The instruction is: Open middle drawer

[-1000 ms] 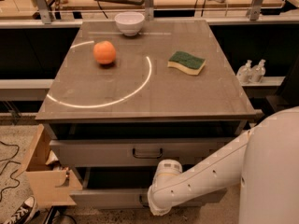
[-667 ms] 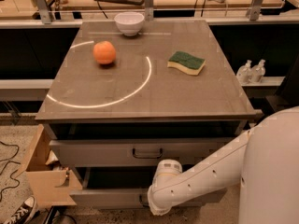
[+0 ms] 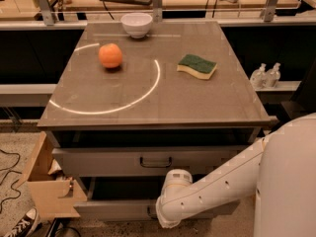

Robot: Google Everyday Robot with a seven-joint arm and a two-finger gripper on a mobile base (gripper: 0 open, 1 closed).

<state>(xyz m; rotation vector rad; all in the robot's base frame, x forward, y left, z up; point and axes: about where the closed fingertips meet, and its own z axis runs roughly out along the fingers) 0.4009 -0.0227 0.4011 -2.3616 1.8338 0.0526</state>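
The middle drawer (image 3: 113,210) is the lower grey front in the camera view, with a dark handle (image 3: 149,212) at its centre. It stands a little forward of the drawer above, and a dark opening shows behind its front. My white arm (image 3: 212,191) reaches in from the right and bends down in front of it. My gripper (image 3: 154,213) is at the handle, almost wholly hidden behind the arm's round end joint (image 3: 174,201). The upper drawer (image 3: 98,162) has its own dark loop handle (image 3: 155,162).
On the cabinet top (image 3: 207,107) lie an orange (image 3: 110,56), a white bowl (image 3: 137,23) and a green-and-yellow sponge (image 3: 197,65). An open cardboard box (image 3: 47,191) stands at the lower left, with a shoe (image 3: 19,224) beside it. Two bottles (image 3: 265,75) stand at the right.
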